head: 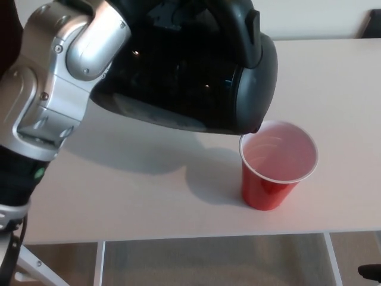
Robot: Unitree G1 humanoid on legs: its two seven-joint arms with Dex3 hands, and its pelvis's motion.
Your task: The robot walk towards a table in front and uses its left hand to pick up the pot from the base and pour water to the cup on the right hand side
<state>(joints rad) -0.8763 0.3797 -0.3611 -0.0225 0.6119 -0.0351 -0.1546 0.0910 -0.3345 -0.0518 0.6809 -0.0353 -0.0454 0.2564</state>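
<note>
**Tilted pot held over a red cup**

The top of the pot [190, 71] is cut off by the upper edge of the picture, so its lid and most of its handle are out of sight. The left hand itself is hidden: only the silver wrist and forearm [59, 89] show, coming in from the left and meeting the pot near its top. Whether the fingers are wrapped around the handle cannot be made out. The right hand shows only as a dark tip at the lower right edge.

The pot is dark and glossy, lifted clear of the table [149, 202] and tipped to the right. Its lower lip hangs just above the left rim of the red cup [277, 167]. The cup stands upright near the table's front edge, with a pale inside; whether it holds water is hard to tell. No stream can be seen between pot and cup.

The pale tabletop lies bare to the left of the cup, under the pot's shadow, and behind the cup toward the far edge. At the top right corner a dark object [372, 24] is cut off by the frame.
</note>
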